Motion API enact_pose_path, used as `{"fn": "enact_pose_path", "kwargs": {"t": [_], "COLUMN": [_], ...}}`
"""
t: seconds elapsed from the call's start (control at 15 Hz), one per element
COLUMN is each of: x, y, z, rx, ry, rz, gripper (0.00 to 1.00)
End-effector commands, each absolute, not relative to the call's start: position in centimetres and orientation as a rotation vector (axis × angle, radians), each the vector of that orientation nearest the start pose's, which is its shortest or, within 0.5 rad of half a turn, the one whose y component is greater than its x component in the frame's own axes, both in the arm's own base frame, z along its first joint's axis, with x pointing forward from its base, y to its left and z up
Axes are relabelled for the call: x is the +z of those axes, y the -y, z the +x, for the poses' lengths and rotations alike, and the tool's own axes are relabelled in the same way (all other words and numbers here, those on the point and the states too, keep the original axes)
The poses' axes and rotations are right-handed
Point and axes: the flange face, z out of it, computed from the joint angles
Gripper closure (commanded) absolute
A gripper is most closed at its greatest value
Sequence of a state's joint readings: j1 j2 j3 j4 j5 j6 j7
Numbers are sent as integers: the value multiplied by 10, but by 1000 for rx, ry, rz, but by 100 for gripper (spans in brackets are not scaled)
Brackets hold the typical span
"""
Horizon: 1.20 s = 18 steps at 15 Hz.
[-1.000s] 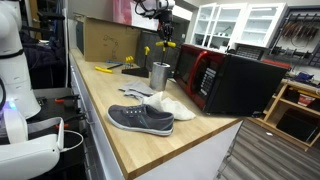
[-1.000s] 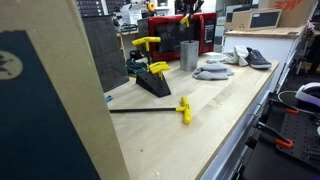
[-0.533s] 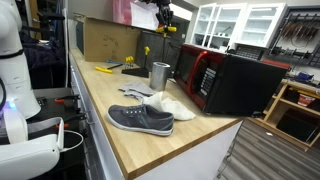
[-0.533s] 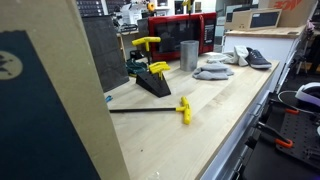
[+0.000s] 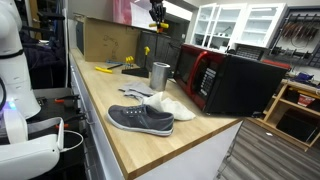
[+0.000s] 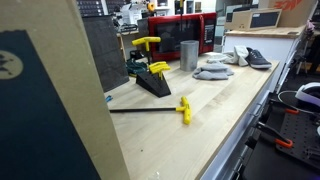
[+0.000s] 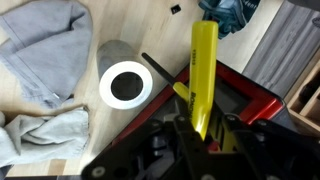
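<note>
Comparing with a second ago, the gripper (image 5: pixel 156 9) is found raised further above the metal cup (image 5: pixel 160 75), up at the top edge in an exterior view. The yellow tool (image 7: pixel 203 75) is kept clenched between its fingers and is seen in the wrist view high above and just beside the cup, over the edge of the red microwave (image 7: pixel 245 105). Grey cloths (image 7: pixel 45 45) beside the cup and the shoe (image 5: pixel 140 119) near them are left unmoved on the surface (image 5: pixel 190 140).
</note>
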State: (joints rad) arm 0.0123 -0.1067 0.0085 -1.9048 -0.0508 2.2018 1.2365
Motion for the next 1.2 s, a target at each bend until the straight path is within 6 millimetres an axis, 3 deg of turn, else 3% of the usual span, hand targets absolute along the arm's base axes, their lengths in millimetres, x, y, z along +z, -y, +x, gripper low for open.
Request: {"fn": "enact_pose_path", "kwargs": {"t": [0.0, 0.6, 1.13], "x": [574, 506, 464], "y": [-30, -77, -132], "z": [567, 584, 583], "rx": [-470, -433, -441], "ry": [-1562, -1522, -1444], "rz": [-2393, -2442, -2476], "gripper": [94, 94, 94]}}
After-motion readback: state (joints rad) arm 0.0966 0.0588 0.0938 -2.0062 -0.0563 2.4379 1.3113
